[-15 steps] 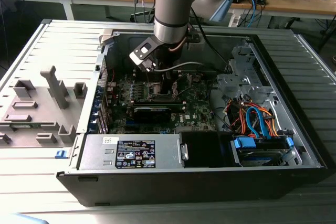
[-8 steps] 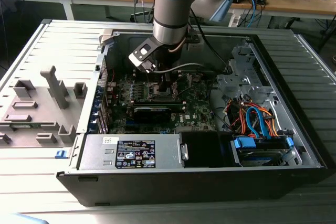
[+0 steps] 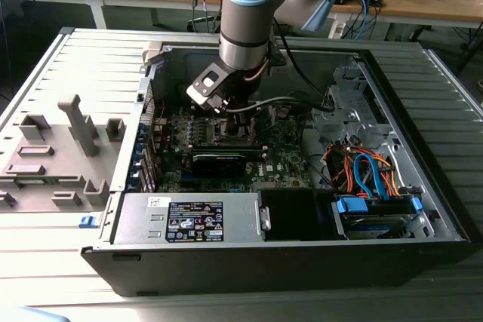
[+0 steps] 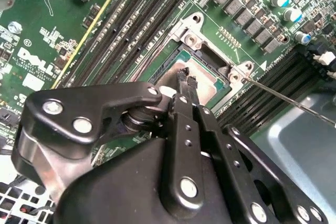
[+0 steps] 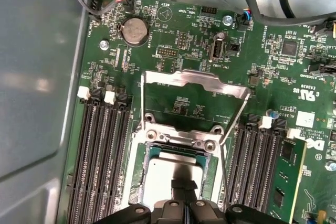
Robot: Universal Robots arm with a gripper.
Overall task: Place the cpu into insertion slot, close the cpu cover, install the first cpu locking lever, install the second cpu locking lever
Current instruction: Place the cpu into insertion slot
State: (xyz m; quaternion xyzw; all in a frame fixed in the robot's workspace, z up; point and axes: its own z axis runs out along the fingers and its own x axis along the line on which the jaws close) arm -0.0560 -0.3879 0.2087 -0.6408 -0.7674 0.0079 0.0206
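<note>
Silvery-grey cpu is lying flat inside the insertion slot, with the cpu cover standing swung open beyond it. Gripper is hovering right at the chip's top, fingers pinched together and gripping nothing; contact unclear. Chip is probably handling light, stiff, slick on top and delicate underneath, so opposite edges are looking like the safest hold.

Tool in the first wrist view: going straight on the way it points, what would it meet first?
The cpu in the slot, right under the tool; whether they touch is unclear.
</note>
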